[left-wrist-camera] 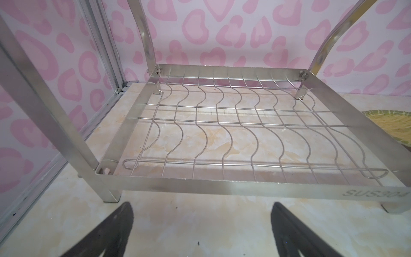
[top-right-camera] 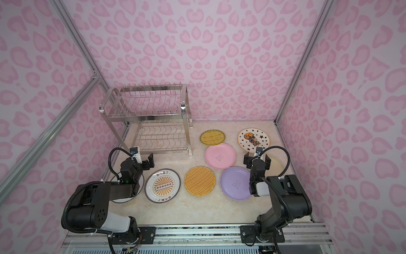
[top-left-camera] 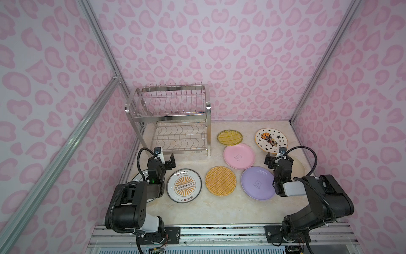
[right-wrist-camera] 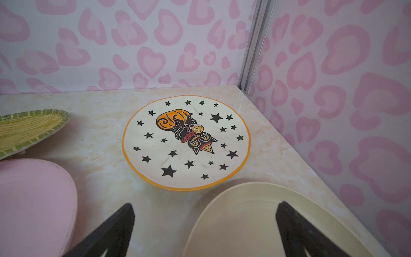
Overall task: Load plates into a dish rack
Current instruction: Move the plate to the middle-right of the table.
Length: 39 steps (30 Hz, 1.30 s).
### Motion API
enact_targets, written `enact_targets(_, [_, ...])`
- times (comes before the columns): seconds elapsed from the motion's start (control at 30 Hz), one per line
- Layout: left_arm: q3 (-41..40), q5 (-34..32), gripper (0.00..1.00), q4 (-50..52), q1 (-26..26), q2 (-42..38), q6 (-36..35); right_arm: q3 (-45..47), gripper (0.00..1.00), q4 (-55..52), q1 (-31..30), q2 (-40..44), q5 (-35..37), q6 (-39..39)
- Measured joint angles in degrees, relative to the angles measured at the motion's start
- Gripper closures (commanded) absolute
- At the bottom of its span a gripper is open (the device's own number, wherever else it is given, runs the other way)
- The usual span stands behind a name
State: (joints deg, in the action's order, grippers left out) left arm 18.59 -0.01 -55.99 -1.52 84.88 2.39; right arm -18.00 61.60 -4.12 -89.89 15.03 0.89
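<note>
Cream plate [right-wrist-camera: 244, 213] seemingly lies under right gripper [right-wrist-camera: 205, 207]; it and left gripper [left-wrist-camera: 201, 205] gape empty.

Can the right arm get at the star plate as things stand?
Probably yes: the right claw is open and empty, and the star plate lies flat just ahead, with no plate on it.

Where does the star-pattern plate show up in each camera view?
In a top view: star plate at back right, right of the green-rimmed woven plate.
In a top view: same place.
Left wrist: absent.
Right wrist: mid-picture.
Shared landmark: the green-rimmed woven plate, seen in all four views.
</note>
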Motion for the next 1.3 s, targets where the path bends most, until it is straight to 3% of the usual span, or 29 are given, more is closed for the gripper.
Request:
enact_targets(0.67, [0.2, -0.1, 0.02, 0.8, -1.0, -0.5, 0.4, 0.0, 0.0, -0.2, 1.8, 0.2, -0.5, 0.4])
enact_targets(0.8, [6.1, -6.3, 0.02, 13.8, -0.4, -9.7, 3.7, 0.9, 0.0, -4.4, 1.2, 8.1, 2.5, 1.6])
enact_targets(0.87, [11.8, -10.1, 0.02, 21.2, -0.4, -15.6, 9.1, 0.6, 0.0, -7.1, -0.9, 15.0, 6.7, 2.3])
enact_targets(0.97, [18.4, -12.5, 0.02, 32.3, -0.4, -19.4, 19.0, -2.4, 0.0, -16.4, -2.8, 24.2, 11.3, 7.1])
enact_targets(1.03, [21.6, -11.3, 0.02, 41.6, -0.5, -20.2, 25.6, -7.7, 0.0, -27.4, -1.3, 29.8, 14.1, 14.7])
enact_targets(1.13, [24.3, -5.0, 0.02, 53.1, -0.7, -20.7, 31.2, -14.1, 0.0, -42.1, 4.1, 33.8, 13.3, 23.6])
enact_targets(1.3, [21.1, 7.8, 0.02, 61.1, -0.7, -26.1, 37.3, -13.5, 0.0, -60.1, 13.4, 40.6, 4.4, 34.8])
